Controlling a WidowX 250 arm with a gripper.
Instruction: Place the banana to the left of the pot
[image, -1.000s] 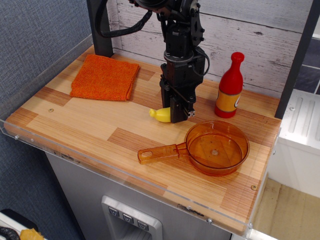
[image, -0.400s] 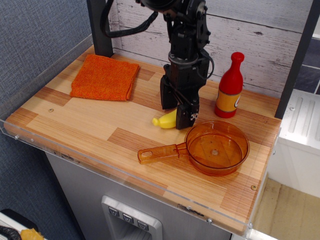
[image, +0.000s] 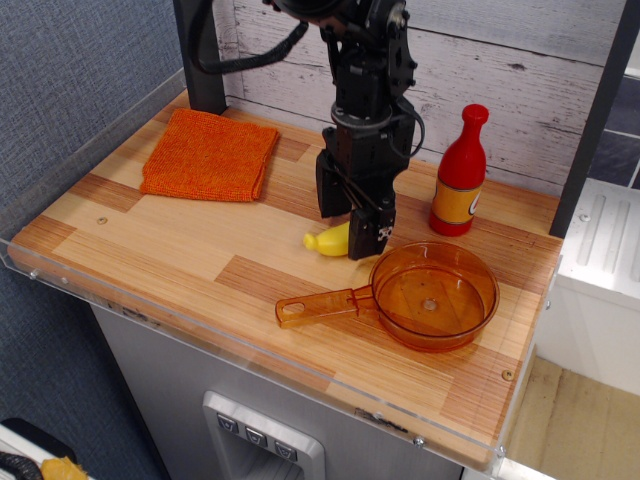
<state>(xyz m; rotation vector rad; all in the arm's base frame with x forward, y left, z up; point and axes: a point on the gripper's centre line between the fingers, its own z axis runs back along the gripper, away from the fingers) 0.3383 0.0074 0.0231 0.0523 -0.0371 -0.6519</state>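
Item 1. Orange knitted cloth (image: 210, 155): folded square, far left of the wooden tabletop (image: 160, 250), lying flat, well apart from everything else.

Item 2. Banana (image: 330, 240): small yellow toy, mid-table, just beyond the pot's handle and off the pot's far-left rim. Only its left end and part of the body show; the rest is behind the near finger (image: 365, 232) of the gripper.

Item 3. Gripper (image: 348, 218): black, pointing straight down over the banana, fingers astride it with a gap between them. Whether the pads press the fruit or merely flank it cannot be told from this view, nor whether the banana rests on the wood or is lifted slightly.

Item 4. Pot (image: 433, 295): shallow amber see-through pan, near right, handle (image: 320, 305) reaching left toward the table's middle. Empty.

Item 5. Red bottle (image: 460, 180): upright, yellow label, far right, near the plank wall.

Progress, as judged: the banana already lies somewhat left of the pan bowl but close by the handle; a clearer placement further left may remain, followed by release and withdrawal.

Obscured: the banana's right end; the arm's upper part is cut off at the top edge.
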